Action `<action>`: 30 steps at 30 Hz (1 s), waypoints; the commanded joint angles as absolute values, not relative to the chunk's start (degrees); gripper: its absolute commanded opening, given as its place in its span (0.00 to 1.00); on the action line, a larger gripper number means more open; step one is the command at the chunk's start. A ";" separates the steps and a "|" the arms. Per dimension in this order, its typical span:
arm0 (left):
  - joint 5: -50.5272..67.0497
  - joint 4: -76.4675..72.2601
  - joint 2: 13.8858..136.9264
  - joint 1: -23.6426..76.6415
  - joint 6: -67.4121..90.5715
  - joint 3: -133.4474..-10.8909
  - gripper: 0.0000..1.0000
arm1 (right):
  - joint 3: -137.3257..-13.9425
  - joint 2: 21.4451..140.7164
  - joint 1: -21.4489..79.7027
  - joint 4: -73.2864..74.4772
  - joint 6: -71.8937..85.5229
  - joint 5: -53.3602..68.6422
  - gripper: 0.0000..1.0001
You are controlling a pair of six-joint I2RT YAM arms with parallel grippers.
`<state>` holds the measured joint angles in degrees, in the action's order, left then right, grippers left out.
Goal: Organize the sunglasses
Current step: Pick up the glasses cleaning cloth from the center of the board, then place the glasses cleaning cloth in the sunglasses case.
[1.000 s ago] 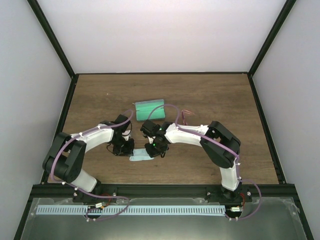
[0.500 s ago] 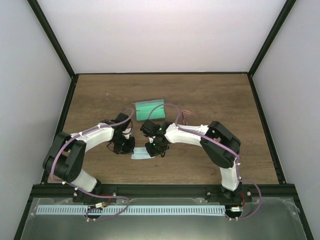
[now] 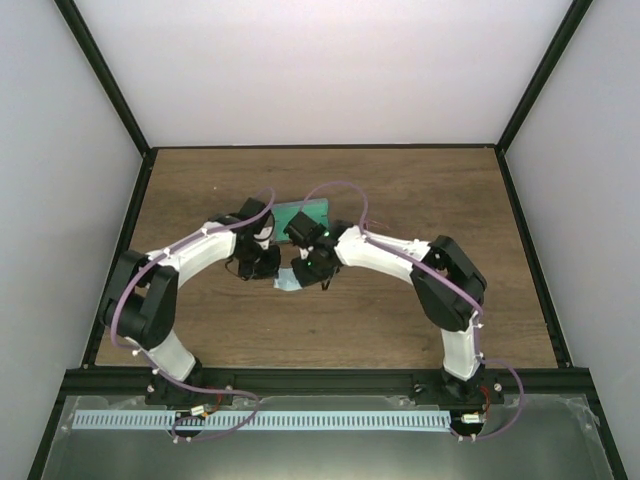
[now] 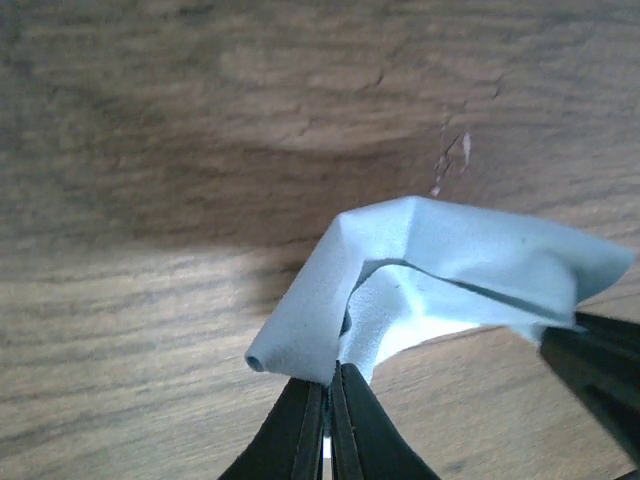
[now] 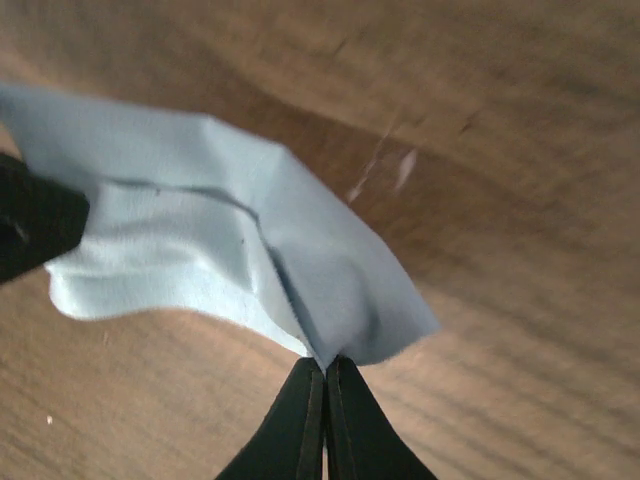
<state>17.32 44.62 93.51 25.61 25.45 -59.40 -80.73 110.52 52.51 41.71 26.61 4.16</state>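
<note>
Sunglasses are not clearly visible, probably hidden behind our right arm just right of the case (image 3: 305,213), while we pinch opposite edges of the cloth (image 4: 450,260) with the left gripper (image 4: 328,400) and right gripper (image 5: 325,400), holding it spread above the table (image 3: 400,180) for placement.

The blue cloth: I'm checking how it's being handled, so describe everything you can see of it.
The cloth is pale blue, thin, soft-looking matte fabric, folded over and creased. It hangs slack between two pinch points: the left end effector is shut on one edge, the right end effector on the opposite corner. It appears lifted off the wood table, close to the green-lined case.
</note>
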 commanded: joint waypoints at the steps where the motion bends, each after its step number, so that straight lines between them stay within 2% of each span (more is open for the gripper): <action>1: 16.51 45.95 96.18 25.84 25.05 -63.84 0.04 | -86.38 110.61 49.05 43.16 23.40 1.92 0.01; 20: 12.66 49.53 111.44 25.10 23.99 -87.58 0.04 | -103.57 120.87 39.73 45.94 16.74 3.29 0.01; 30: 7.73 49.21 114.80 23.73 23.70 -91.28 0.04 | -107.69 124.97 37.79 45.79 15.67 3.62 0.02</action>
<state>10.07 48.82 113.23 24.40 24.23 -89.56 -104.64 123.31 39.00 45.28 17.10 3.46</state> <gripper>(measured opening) 0.046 0.017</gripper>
